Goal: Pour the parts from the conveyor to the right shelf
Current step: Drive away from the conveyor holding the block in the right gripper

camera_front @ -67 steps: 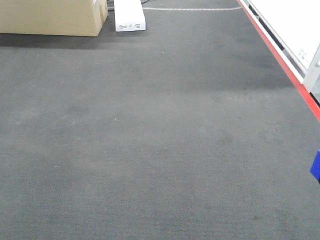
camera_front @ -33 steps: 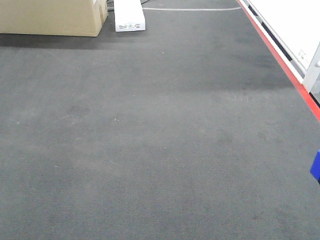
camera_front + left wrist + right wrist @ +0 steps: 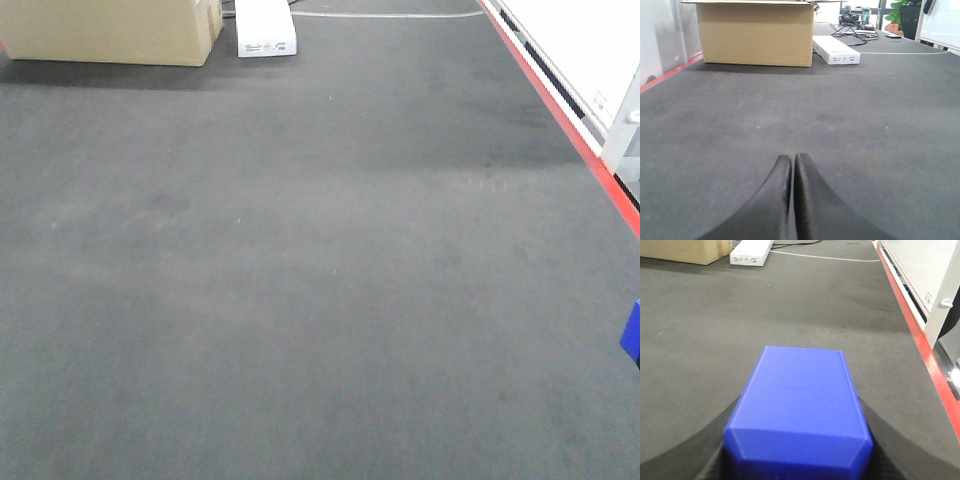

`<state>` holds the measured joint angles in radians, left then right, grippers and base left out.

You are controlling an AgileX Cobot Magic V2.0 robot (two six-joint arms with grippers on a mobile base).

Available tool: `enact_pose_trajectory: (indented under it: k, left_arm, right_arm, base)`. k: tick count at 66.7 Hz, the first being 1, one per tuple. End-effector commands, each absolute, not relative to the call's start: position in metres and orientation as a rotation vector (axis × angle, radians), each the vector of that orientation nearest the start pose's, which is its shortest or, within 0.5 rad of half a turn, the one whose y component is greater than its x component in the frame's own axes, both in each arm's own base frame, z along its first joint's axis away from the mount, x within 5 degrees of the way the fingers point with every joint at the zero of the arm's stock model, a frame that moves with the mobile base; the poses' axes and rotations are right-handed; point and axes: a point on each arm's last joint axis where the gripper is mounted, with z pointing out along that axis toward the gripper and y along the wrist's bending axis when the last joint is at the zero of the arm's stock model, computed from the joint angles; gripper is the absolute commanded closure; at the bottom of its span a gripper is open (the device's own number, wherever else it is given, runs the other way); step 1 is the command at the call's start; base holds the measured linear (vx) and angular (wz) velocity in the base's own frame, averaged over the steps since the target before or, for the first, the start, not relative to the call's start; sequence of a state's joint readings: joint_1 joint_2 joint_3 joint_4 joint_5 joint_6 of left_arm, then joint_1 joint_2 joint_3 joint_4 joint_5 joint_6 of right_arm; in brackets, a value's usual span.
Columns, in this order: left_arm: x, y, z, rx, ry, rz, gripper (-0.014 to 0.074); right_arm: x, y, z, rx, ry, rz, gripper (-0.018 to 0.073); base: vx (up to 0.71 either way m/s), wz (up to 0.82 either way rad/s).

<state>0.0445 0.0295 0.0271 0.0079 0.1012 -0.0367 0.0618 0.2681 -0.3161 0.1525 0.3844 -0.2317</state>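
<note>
A bright-blue plastic block, one of the parts (image 3: pixel 799 410), fills the lower middle of the right wrist view. My right gripper (image 3: pixel 800 412) is shut on it, a black finger pressing each side, and it hangs over dark grey carpet. A sliver of the same blue part (image 3: pixel 632 335) shows at the right edge of the front view. My left gripper (image 3: pixel 791 158) is shut with nothing between its fingers, low over the carpet. The right shelf and the conveyor are out of view.
Dark grey carpet (image 3: pixel 300 280) spreads ahead. A cardboard box (image 3: pixel 110 30) and a flat white case (image 3: pixel 266 28) lie at the far left. A red strip (image 3: pixel 560 110) and white panel with a grey post (image 3: pixel 622 135) run along the right side.
The front view has shifted: the cardboard box and white case sit slightly further right and higher in the frame. The blue sliver at the right edge stays put.
</note>
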Motion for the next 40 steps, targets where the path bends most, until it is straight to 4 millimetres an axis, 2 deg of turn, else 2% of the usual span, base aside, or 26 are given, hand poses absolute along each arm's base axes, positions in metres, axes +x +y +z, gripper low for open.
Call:
enact_pose_trajectory:
  k: [1,20,40]
  left_arm:
    - [0.0606,0.0024,0.2059,-0.066,1.559,-0.005,0.0602]
    - [0.0606,0.0024,0.2059,-0.066,1.559,-0.005,0.0602]
    - [0.0606,0.0024,0.2059,-0.066,1.559,-0.005,0.0602]
  right_arm:
    - [0.0726,0.0083,0.2845,-0.161,1.711,0.014,0.0564]
    - [0.0726,0.0083,0.2846,-0.161,1.710,0.014,0.0564]
    - [0.0726,0.0083,0.2846,-0.161,1.710,0.014,0.0564]
  base:
    - [-0.21,0.06]
    - [-0.29,-0.06]
    - [-0.39,-0.40]
